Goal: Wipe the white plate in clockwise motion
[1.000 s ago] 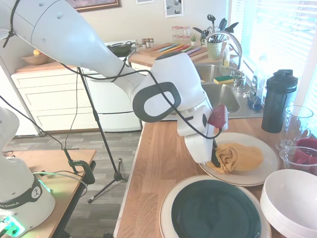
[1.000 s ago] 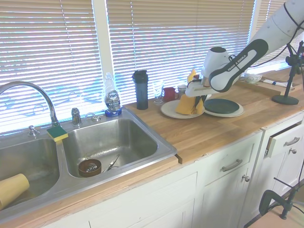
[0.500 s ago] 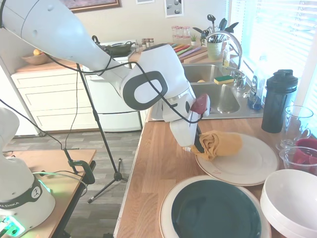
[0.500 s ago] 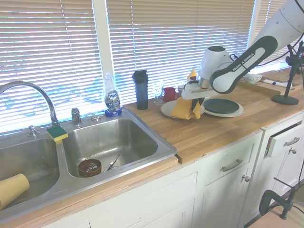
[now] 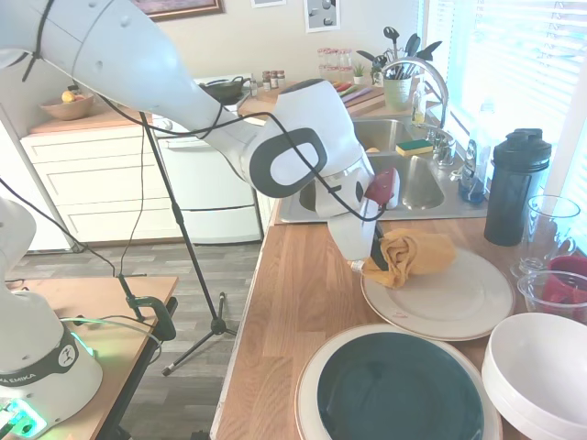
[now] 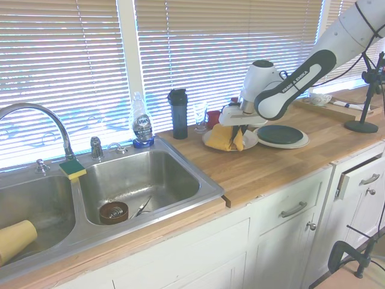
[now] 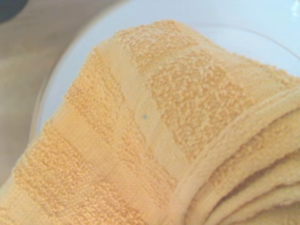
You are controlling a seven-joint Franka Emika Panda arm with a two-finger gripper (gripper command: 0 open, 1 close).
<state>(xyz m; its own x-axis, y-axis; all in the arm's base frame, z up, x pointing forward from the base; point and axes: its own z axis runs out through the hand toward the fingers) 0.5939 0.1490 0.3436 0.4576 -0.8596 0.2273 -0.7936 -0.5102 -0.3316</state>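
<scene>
Kitchen, wooden butcher-block countertop (image 5: 293,302) running beside a steel double sink (image 6: 135,180) under blinded windows. The white plate (image 5: 459,302) sits right of centre in the first exterior view, between the sink and a dark green-centred plate (image 5: 399,390) at lower right; a white bowl (image 5: 541,371), black shaker bottle (image 5: 515,188) and clear glass (image 5: 548,225) stand near it. The gripper (image 5: 378,255) holds its jaws pinched on a folded yellow towel (image 5: 413,257), which bears on the plate's upper-left rim; the wrist view confirms terry cloth (image 7: 154,126) lying over white plate surface (image 7: 262,18). Judgement: wiping is under way at the rim nearest the sink. To do it well, keep downward pressure light and even so the plate does not slide, sweep a steady clockwise arc through the centre and rim, and keep the trailing towel clear of the neighbouring plate and glass.
</scene>
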